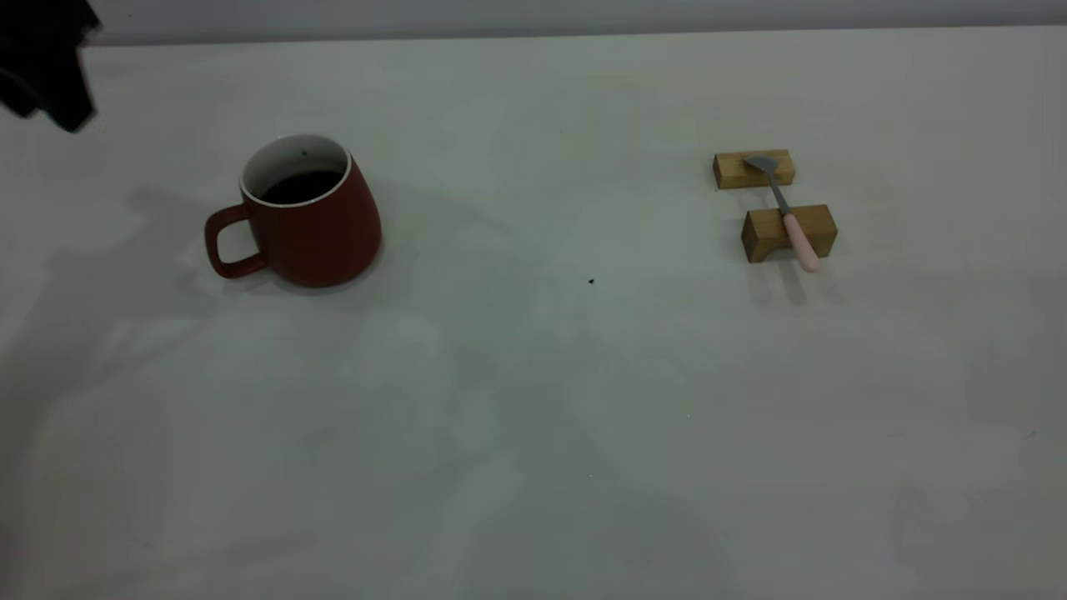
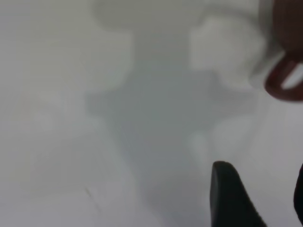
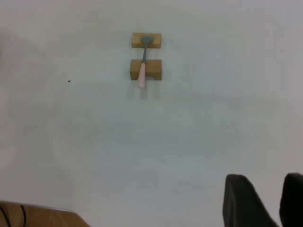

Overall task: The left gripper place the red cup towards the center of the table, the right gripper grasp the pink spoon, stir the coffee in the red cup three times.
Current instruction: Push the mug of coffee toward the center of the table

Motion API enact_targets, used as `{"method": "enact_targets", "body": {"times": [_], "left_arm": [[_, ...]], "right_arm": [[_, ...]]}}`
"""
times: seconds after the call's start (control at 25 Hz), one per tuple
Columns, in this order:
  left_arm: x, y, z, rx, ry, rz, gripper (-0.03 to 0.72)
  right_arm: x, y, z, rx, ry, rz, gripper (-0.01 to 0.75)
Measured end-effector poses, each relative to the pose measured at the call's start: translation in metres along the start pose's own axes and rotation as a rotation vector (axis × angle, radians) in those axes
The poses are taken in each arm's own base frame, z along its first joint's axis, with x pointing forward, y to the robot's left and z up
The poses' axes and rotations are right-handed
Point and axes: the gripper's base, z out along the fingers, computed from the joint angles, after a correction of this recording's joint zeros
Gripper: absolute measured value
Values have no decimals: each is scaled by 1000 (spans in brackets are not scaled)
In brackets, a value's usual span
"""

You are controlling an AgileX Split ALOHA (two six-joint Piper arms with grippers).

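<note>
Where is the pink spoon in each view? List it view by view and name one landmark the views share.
Exterior view: the pink spoon lies at right across the two wooden blocks, bowl on the far block.
Left wrist view: not in it; only the red cup handle shows.
Right wrist view: the spoon is far off, on the same blocks.
Shared landmark: the dark speck on the table.

Dim even light, soft shadows on the table (image 1: 533, 417), blurred left wrist view
</note>
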Motion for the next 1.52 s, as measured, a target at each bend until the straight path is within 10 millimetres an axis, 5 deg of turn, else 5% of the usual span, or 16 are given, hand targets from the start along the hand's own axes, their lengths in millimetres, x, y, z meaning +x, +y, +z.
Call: {"method": "enact_targets", "body": {"times": [0.2, 0.6, 0.96, 1.52], "left_arm": [[-24, 8, 41, 43, 5, 338, 407], [-29, -9, 107, 214, -108, 799, 407], [-43, -32, 112, 259, -237, 880, 407], [-78, -120, 108, 265, -358, 909, 407]], "right_arm": [[0, 0, 0, 0, 0, 0, 240], [0, 0, 0, 0, 0, 0, 240], [0, 0, 0, 0, 0, 0, 240], [0, 0, 0, 0, 0, 0, 240]]}}
